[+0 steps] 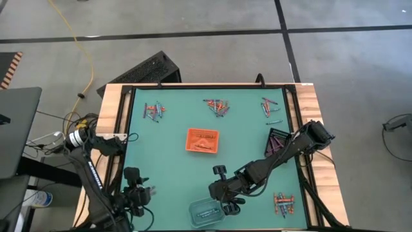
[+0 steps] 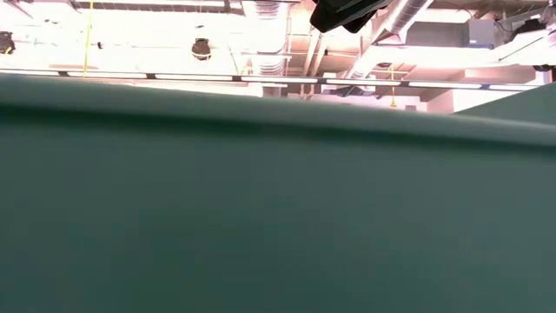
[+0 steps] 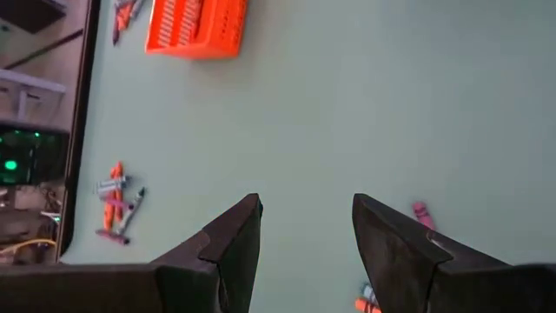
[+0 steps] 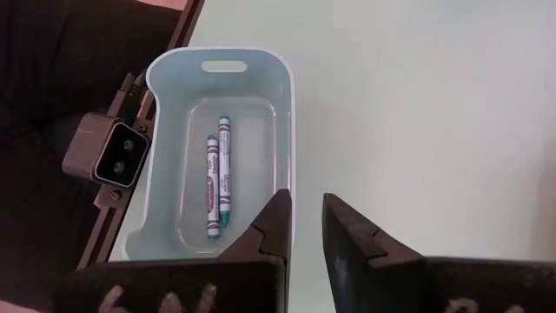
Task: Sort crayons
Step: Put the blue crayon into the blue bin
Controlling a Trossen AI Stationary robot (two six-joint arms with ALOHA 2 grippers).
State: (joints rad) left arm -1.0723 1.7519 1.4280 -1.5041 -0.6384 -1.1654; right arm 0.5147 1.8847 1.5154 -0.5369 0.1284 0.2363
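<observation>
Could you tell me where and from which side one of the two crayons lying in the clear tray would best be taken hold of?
Probably at mid-length, from straight above. Both crayons lie flat, side by side along the clear tray, whose walls block any sideways approach. One finger would have to slip into the narrow gap between them, or take both together.

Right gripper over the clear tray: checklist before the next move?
1. Right gripper empty: ok, fingers slightly apart, nothing between them.
2. Right gripper sits above the far right corner of the clear plastic tray: ok.
3. Two blue-grey crayons lie flat inside the clear tray, side by side: ok.
4. Orange slotted tray mid-table, crayons inside: ok; their colours cannot tell.
5. Unsorted mixed crayon piles remain on the green mat: not ok, sorting unfinished.
6. Left gripper open, empty, hovering over bare mat: ok.
</observation>
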